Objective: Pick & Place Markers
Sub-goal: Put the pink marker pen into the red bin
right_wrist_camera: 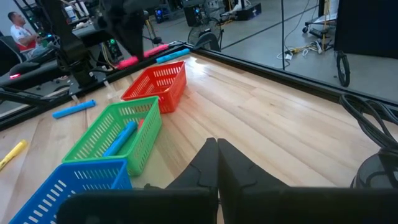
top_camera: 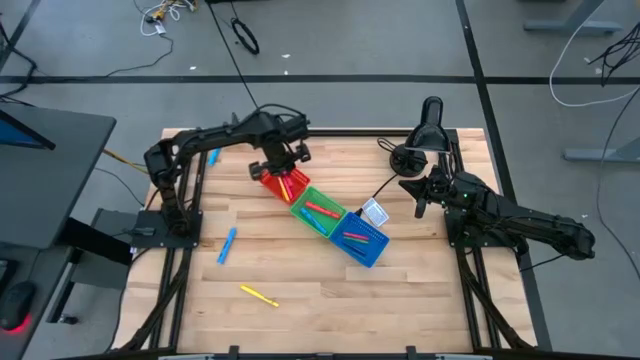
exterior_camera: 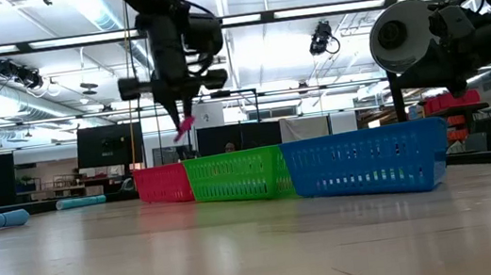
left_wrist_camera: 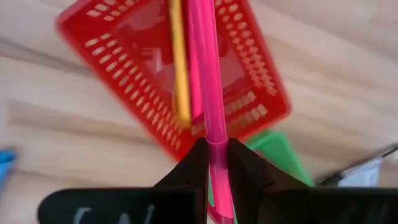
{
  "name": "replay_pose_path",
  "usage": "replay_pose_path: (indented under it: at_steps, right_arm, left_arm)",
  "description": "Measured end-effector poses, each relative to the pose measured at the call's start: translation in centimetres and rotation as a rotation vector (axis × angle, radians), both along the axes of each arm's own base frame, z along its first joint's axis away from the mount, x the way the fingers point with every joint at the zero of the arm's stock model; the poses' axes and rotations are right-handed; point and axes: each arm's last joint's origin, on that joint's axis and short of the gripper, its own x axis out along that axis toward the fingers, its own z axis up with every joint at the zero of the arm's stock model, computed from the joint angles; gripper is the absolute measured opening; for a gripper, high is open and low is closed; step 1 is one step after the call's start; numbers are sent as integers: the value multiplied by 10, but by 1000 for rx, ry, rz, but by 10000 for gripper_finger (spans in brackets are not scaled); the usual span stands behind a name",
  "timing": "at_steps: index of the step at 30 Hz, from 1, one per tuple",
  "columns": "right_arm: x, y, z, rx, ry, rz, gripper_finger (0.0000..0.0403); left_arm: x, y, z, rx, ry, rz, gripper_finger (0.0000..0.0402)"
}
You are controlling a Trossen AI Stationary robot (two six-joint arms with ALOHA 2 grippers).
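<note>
My left gripper (top_camera: 280, 165) hangs over the red bin (top_camera: 283, 186), shut on a pink marker (left_wrist_camera: 208, 74). In the low view the gripper (exterior_camera: 183, 115) stands above the red bin (exterior_camera: 164, 183). A yellow marker (left_wrist_camera: 180, 68) lies inside that bin. The green bin (top_camera: 318, 212) and the blue bin (top_camera: 362, 238) each hold a few markers. Loose on the table lie two blue markers (top_camera: 227, 245) (top_camera: 212, 157) and a yellow one (top_camera: 258, 295). My right gripper (right_wrist_camera: 216, 155) waits shut near the table's right edge. My left gripper pinches the pink marker near one end (left_wrist_camera: 216, 146) between its two fingers (left_wrist_camera: 194, 165), coming from above and pointing down. Most of the marker (exterior_camera: 185, 124) sticks out past the fingertips. It is lifted clear and slants down over the red bin.
The three bins stand side by side in a slanting row across the table's middle. A small white card (top_camera: 373, 212) lies beside the blue bin. The right arm's base and cables (top_camera: 425, 140) sit midway along the right edge. Bare wood shows on the near half.
</note>
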Motion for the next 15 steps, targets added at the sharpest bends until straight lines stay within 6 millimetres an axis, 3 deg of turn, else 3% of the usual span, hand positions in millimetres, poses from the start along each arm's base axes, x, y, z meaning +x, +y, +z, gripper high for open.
replay_pose_path:
  at_steps: [8,15]
  right_arm:
    - [0,0,0,0,0,0,0]
    - [0,0,0,0,0,0,0]
  left_arm:
    - [-4,-1,-27,30,43,81,39]
    - [-4,2,-53,65,-19,114,39]
